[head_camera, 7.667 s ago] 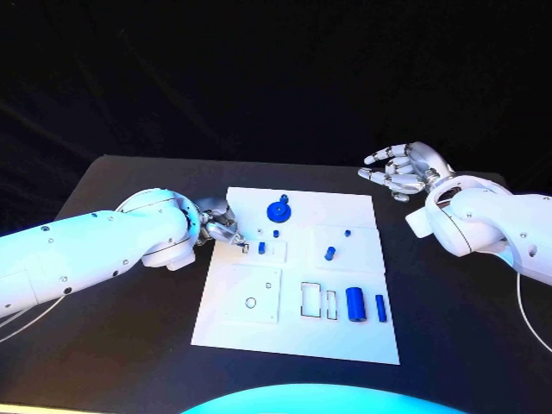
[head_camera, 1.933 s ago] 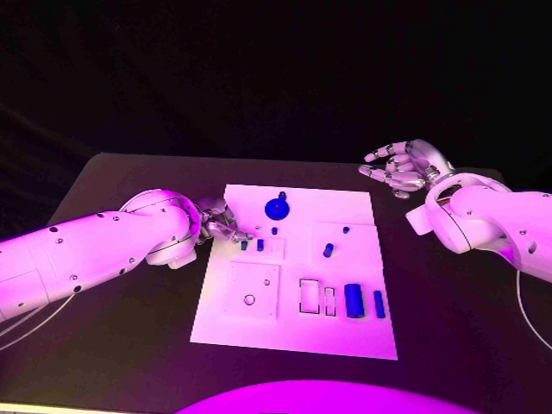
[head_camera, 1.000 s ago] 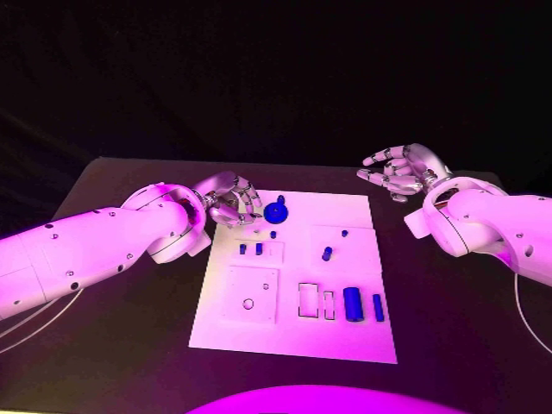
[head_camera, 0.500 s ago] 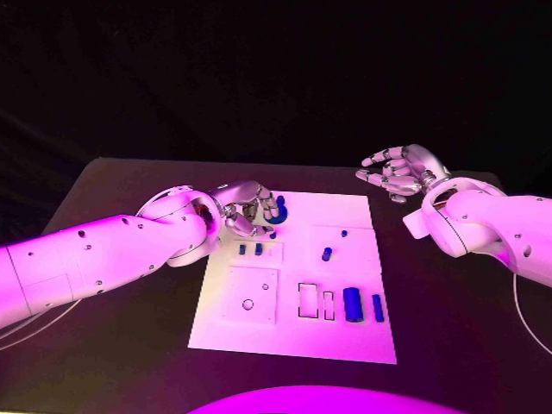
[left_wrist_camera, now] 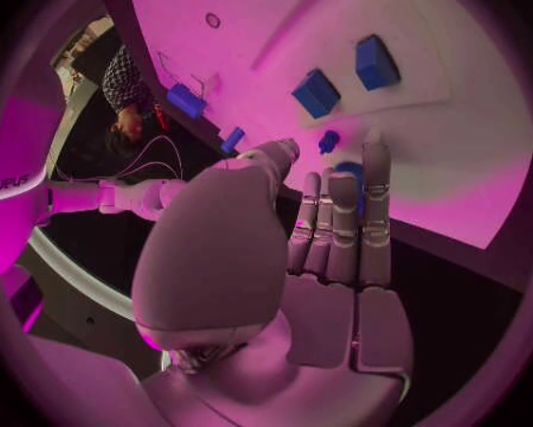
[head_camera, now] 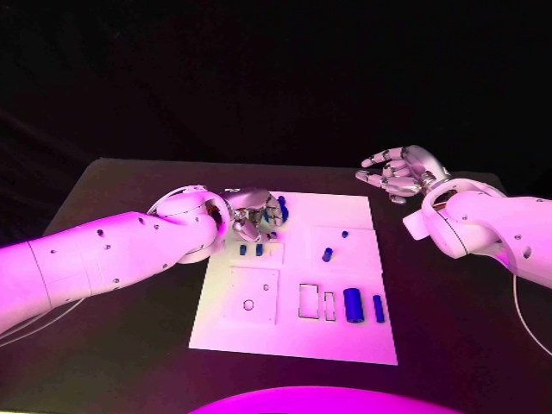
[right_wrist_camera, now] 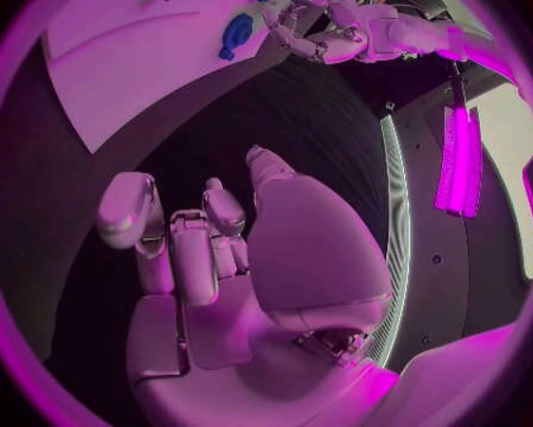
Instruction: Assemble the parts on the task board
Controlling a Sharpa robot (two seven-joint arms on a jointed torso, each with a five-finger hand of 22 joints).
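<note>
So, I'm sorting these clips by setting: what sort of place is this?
Likely a robotics lab or demo bench: a black table against a dark backdrop, a white task board with small blue parts, and coloured light over everything.

- left arm (head_camera: pixel 90 259): bulky smooth white shell, rounded segments, small dark screw dots scattered over it, faint panel seams; thin pale cable hangs under it toward 7 o'clock of the head view
- left hand (head_camera: pixel 249 214): silver metal, many jointed fingers; wrist view shows a broad smooth domed thumb cover (left_wrist_camera: pixel 208 247) and blocky segmented fingers (left_wrist_camera: pixel 338 218) with flat pale pads
- right arm (head_camera: pixel 500 237): same white rounded shell, dark screw dots, ring seam at the wrist; thin pale cable loops below toward 4 o'clock
- right hand (head_camera: pixel 398 172): silver, segmented fingers, pale tips; wrist view shows a domed cover (right_wrist_camera: pixel 308 247) and squared finger blocks (right_wrist_camera: pixel 172 237)
</note>
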